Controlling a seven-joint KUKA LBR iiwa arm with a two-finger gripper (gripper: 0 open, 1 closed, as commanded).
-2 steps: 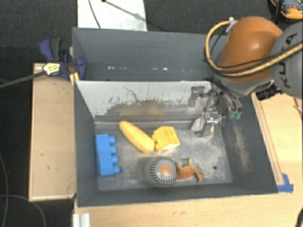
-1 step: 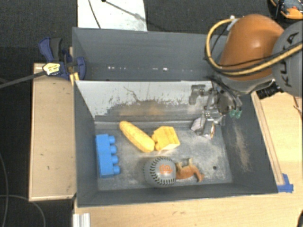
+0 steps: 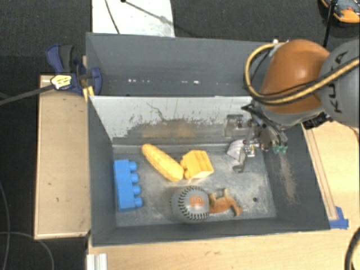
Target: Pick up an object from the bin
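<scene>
Arm is entering over the right rim of the bin (image 3: 169, 66), its orange cover (image 3: 292, 72) sitting above the back right corner. Gripper (image 3: 241, 157) is hanging low over bare floor in the right half, close to the foot of the back wall. Whether it is released or clenched: cannot tell. A small whitish-pink object is showing between its fingers. Five things are lying on the floor, all left of or nearer than the gripper. A yellow wedge (image 3: 197, 165) is lying nearest, just to its left with a strip of bare floor between. Yellow corn (image 3: 162, 162) is lying slantwise, its lower end touching the wedge. A blue block (image 3: 126, 184) is lying close along the left wall, apart from the corn. By the front wall a round grey-and-orange disc (image 3: 191, 203) is resting against a small orange-brown toy (image 3: 225, 203), below and left of the gripper. Open room is lying to the right: floor from gripper to right wall is bare, as is the strip along the back wall.
</scene>
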